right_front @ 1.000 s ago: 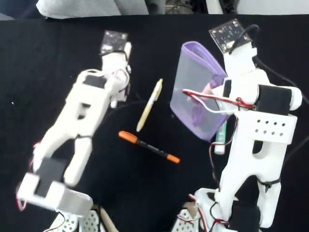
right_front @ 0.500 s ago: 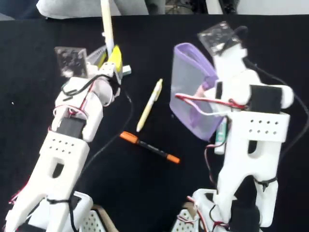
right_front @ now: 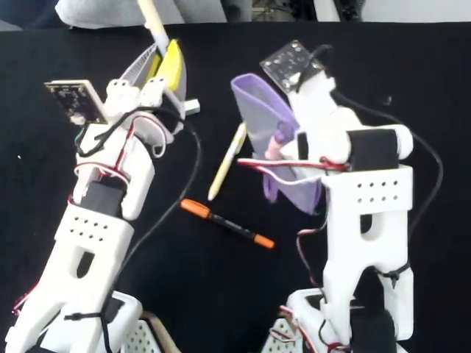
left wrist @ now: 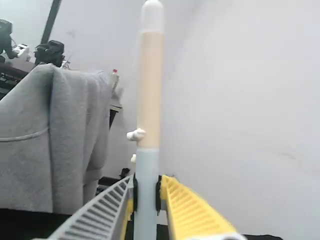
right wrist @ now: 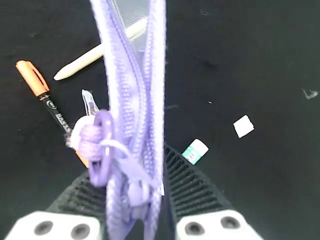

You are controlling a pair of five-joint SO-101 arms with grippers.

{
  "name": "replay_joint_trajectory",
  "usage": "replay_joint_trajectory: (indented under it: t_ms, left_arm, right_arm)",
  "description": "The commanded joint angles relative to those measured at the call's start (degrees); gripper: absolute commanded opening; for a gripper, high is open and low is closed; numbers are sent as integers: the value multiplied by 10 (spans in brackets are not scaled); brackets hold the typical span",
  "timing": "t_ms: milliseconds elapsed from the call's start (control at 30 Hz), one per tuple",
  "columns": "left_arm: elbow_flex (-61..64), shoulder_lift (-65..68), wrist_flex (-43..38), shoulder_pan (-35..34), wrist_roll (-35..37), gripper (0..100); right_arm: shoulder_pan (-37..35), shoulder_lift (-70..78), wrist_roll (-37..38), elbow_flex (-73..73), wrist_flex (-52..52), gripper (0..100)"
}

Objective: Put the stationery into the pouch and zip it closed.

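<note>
Presently on the black table (right_front: 412, 73), loose items:
- loose pen (right_front: 228, 160), cream, slim, lying slantwise between the two arms, just beside the pouch.
- marker (right_front: 227, 223), black barrel with an orange cap and orange tail, nearer the arm bases, apart from the pen.
- small white-and-teal item (right wrist: 195, 151) and white scrap (right wrist: 243, 126), on the table below the right wrist.
- grey cloth (right_front: 118, 11), soft and folded, at the far table edge.

Obstructions: the right arm's white body covers the right-hand edge of the pouch in the high view. In the right wrist view the pouch's zip edge crosses in front of the loose pen.

Pincers:
- left gripper (right_front: 160, 62), raised near the far edge. One yellow and one grey ribbed jaw are closed tight on the held pen (left wrist: 150, 100), which lies roughly level and points past the table edge.
- right gripper (right wrist: 137, 165), black ribbed jaws clamped on the pouch's zip edge, holding the pouch off the table.

Task item: pouch (right_front: 257, 110), translucent lilac plastic with a woven purple zip tape. It hangs tilted between the arms, mouth towards the far side. A round purple ring pull (right wrist: 102, 150) with a pale tassel dangles by the jaws. Whether any stationery is inside cannot be told
</note>
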Motion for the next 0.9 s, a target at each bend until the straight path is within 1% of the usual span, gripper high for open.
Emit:
replay_joint_trajectory:
  t_ms: [0, 133, 167, 233, 333, 433, 500, 567, 633, 767, 867]
  left_arm:
    - [-44, -47, -11, 35, 5, 29]
    - [-27, -112, -13, 79, 9, 28]
    - [-20, -124, -13, 85, 21, 28]
    - [-10, -144, -14, 88, 61, 28]
    - [-13, -137, -16, 78, 135, 28]
    - [-7, -97, -55, 51, 200, 28]
    - [-11, -55, -74, 40, 230, 28]
    - [-18, -14, -91, 42, 223, 28]
    - [-23, 19, -105, 47, 193, 28]
    - [-15, 39, -135, 95, 116, 28]
    - [10, 39, -164, 132, 78, 28]
  right_arm:
    - [-18, 37, -24, 29, -9, 11]
    - [-18, 48, -38, 28, -14, 11]
    - [-18, 48, -38, 27, -14, 11]
    - [-18, 48, -39, 25, -14, 11]
    - [-19, 48, -47, 24, -14, 11]
    - [-20, 43, -63, 23, -14, 11]
    - [-33, 25, -64, 27, -14, 11]
    - [-48, -1, -66, 29, -11, 11]
    - [-60, -28, -67, 29, -11, 11]
    - [-69, -43, -67, 29, -11, 11]
    - [-70, -29, -67, 28, -18, 11]
